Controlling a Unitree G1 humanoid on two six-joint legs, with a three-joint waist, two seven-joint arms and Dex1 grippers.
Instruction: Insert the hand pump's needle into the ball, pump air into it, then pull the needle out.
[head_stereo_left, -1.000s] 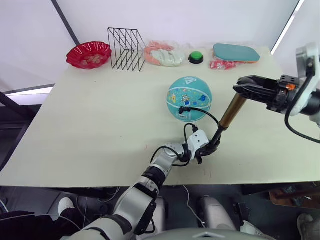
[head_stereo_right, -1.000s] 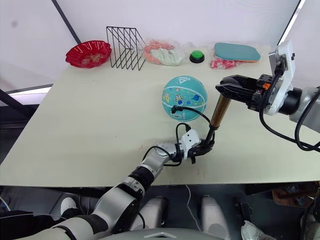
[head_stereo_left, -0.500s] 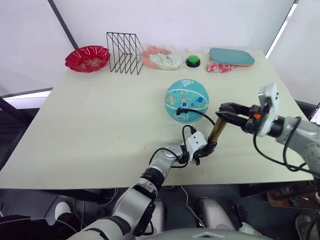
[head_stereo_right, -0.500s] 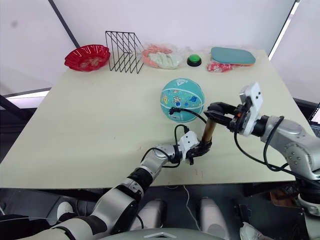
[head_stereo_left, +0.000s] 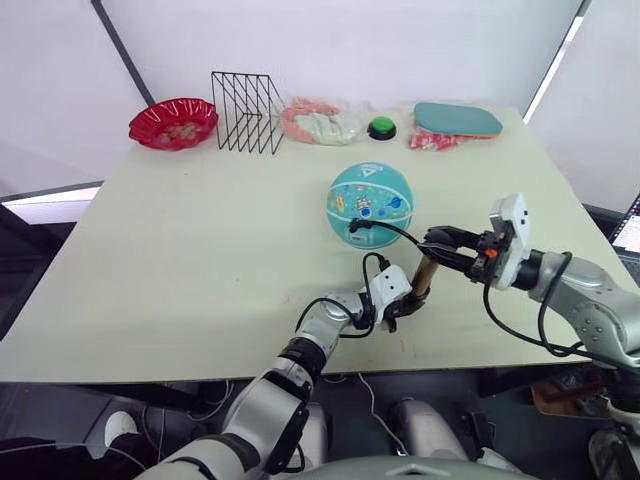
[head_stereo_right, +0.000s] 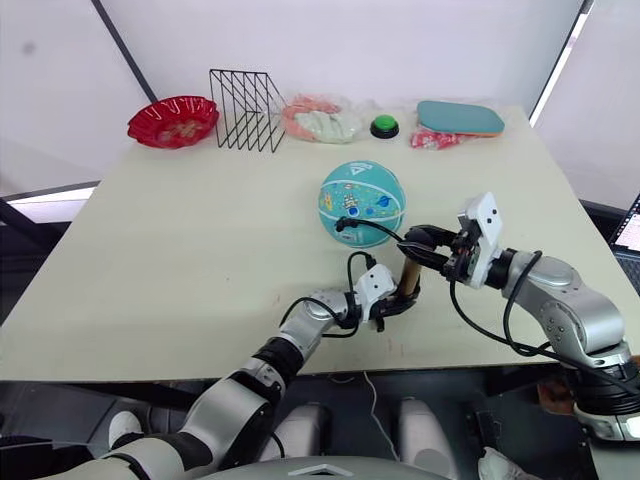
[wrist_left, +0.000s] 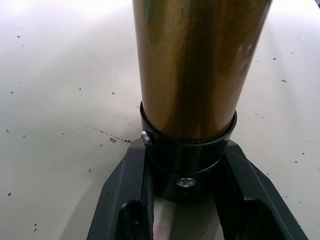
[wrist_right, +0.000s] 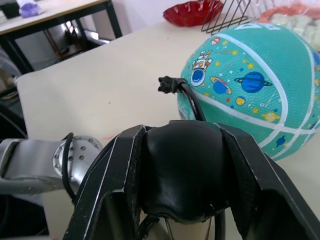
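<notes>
From the head camera we see the teal ball (head_stereo_left: 370, 204) mid-table (head_stereo_left: 180, 250), hose fitting at its side. In our left wrist view, the left gripper (wrist_left: 187, 220) clamps the hand pump (wrist_left: 197, 70) base; in the right wrist view, the right gripper (wrist_right: 180, 165) clasps its black handle (wrist_right: 177, 170).

Left arm stretched low over the table, left gripper (head_stereo_left: 402, 300) clamped closed, right arm bent inward, right gripper (head_stereo_left: 432, 243) clamped closed
</notes>
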